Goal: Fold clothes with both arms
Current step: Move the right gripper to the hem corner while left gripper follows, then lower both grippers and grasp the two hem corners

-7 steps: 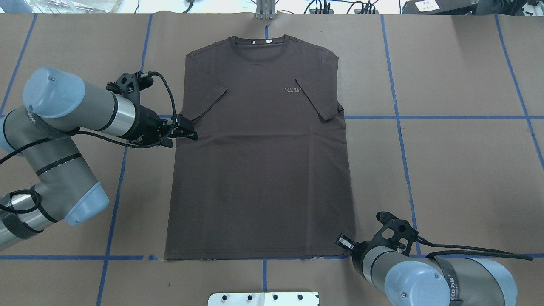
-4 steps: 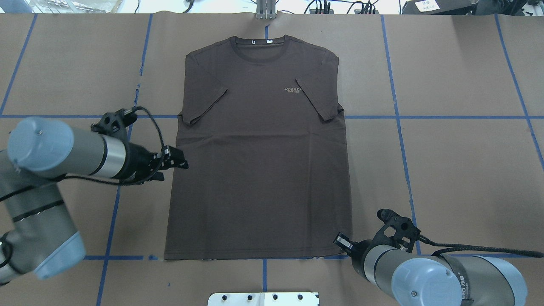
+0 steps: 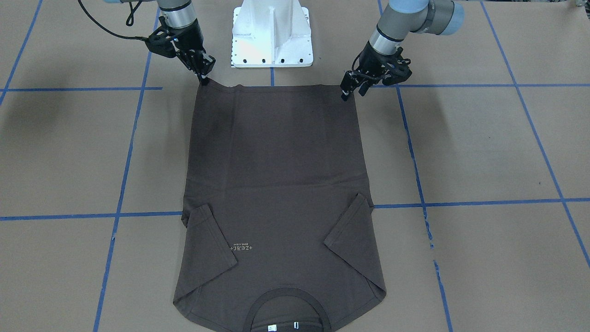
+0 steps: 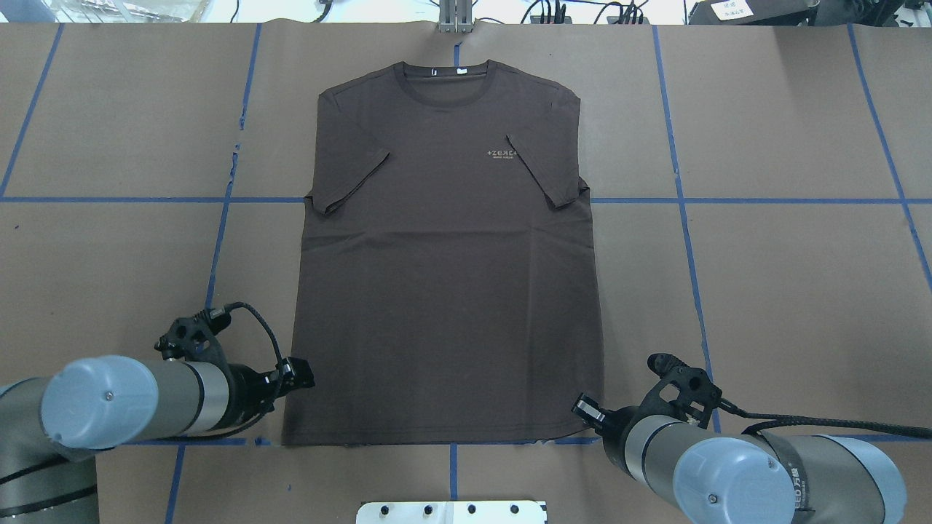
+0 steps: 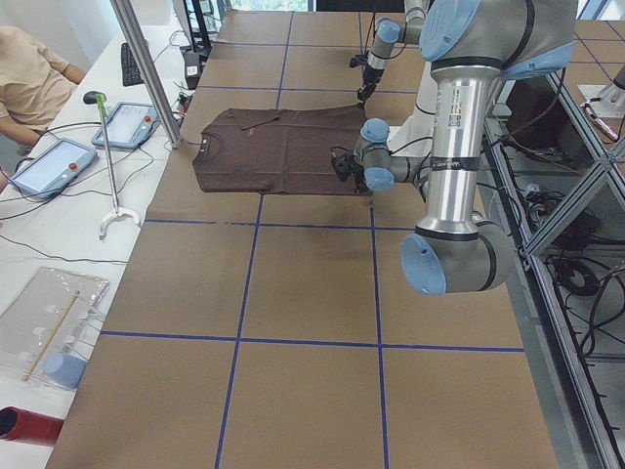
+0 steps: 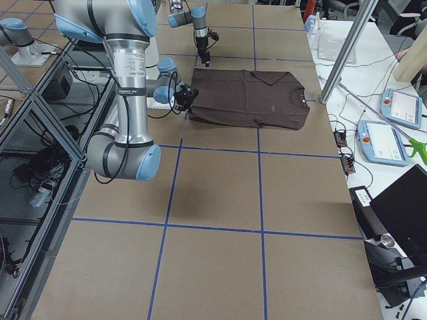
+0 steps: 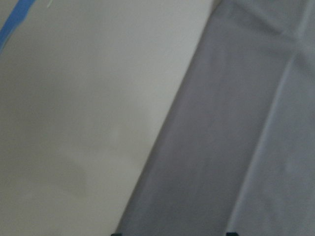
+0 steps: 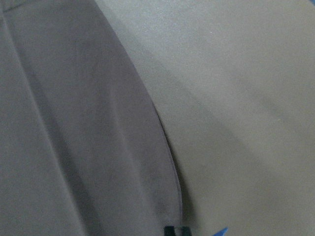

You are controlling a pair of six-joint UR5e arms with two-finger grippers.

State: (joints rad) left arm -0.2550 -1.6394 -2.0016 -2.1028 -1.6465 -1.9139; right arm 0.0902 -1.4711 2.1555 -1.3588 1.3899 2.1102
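Worktop [image 4: 801, 291] is covered in brown paper and split into big squares by blue tape lines [image 4: 728, 200]. T-shirt [image 4: 444, 291] lies flat, front up, in the middle. Its collar points away from the robot, both sleeves are folded in over the chest, and the hem is nearest the white pedestal base [image 3: 272, 37].

Left claw [image 4: 302, 377] is spread wide, low at the hem corner on the robot's left. The left wrist view shows one tip over the cloth and the other about at the cloth's edge. Right claw [image 3: 203, 78] is pinched narrow on the other hem corner. The shirt edge runs straight into its tips and the corner peaks up slightly.

Room: a white side bench [image 5: 59, 225] sits past the collar end, with tablets [image 5: 125, 125], cables and a keyboard [image 5: 130, 63]. A person in a beige top [image 5: 29, 78] sits there. A slanted metal pole [image 5: 146, 68] stands at the worktop edge. An open metal frame [image 6: 40, 120] with cabling sits behind the robot.
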